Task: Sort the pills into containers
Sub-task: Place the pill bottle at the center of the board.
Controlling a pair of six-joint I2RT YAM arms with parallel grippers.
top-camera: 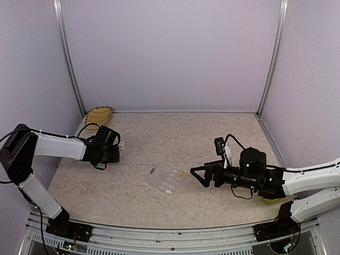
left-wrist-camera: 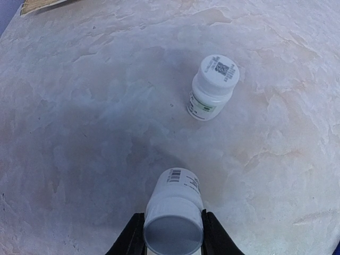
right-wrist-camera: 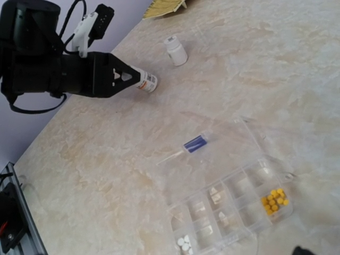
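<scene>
- Just right of the organizer box (right-wrist-camera: 247, 183), the right gripper (top-camera: 197, 177) is spread wide and empty. We judge a low approach could shove the light, clear plastic box across the smooth marbled surface (top-camera: 133, 196).
- In the box's small square cells, round orange-yellow pills (right-wrist-camera: 274, 201) fill one end cell and flat white pills (right-wrist-camera: 183, 243) sit at the opposite corner. A jolt could mix them.
- Just left of the box, by its open lid, lies a slim tool with a dark blue handle. Being slim, it could shift.
- Far left of the box, the left gripper (left-wrist-camera: 173, 226) pinches a slick white bottle (left-wrist-camera: 173, 207) held on its side, which might slip.
- Beyond it, a capped bottle (left-wrist-camera: 214, 87) stands upright.
</scene>
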